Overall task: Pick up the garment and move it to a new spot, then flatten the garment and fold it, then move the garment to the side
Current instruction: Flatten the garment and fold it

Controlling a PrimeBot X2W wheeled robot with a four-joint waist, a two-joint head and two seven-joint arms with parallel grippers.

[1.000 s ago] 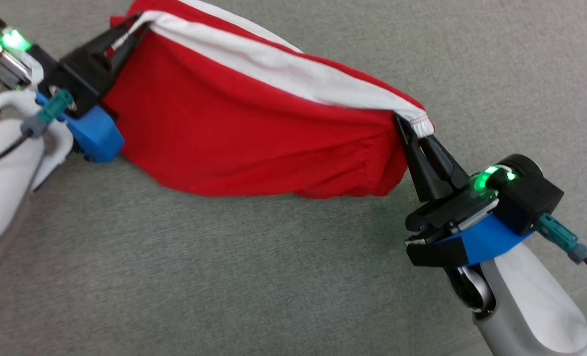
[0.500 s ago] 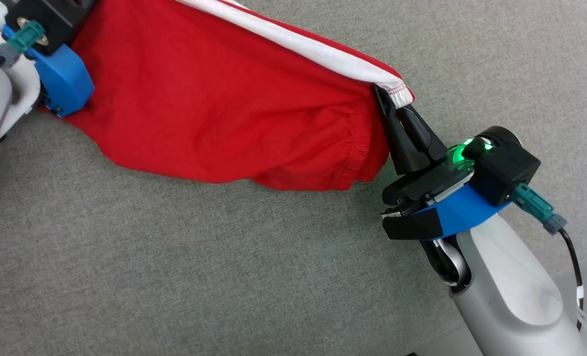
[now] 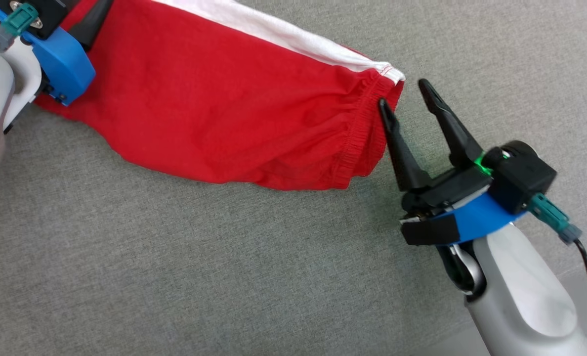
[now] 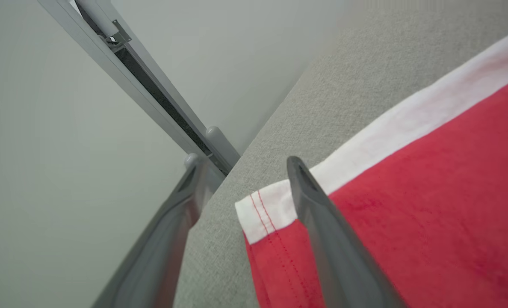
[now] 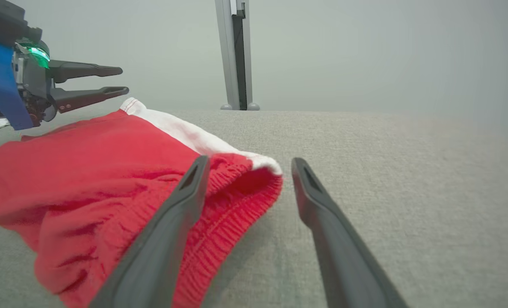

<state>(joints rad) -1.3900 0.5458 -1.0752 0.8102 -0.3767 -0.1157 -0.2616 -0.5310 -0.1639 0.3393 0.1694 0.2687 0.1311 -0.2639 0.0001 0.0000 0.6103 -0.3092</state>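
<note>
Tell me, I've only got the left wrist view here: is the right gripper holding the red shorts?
Observer: No. The right gripper stands open at the elastic waistband of the red shorts, nothing pinched.
Operator: Are the shorts lying flat there?
Observer: Not quite; the waistband is bunched and puffed up off the grey cushion.
Operator: How does my left gripper look from the side?
Observer: The left gripper hangs open just above the white-striped corner, seemingly clear of it.

Black right hand [image 3: 402, 92], blue bracket [image 3: 471, 220], pale forearm [image 3: 521, 291]
</note>
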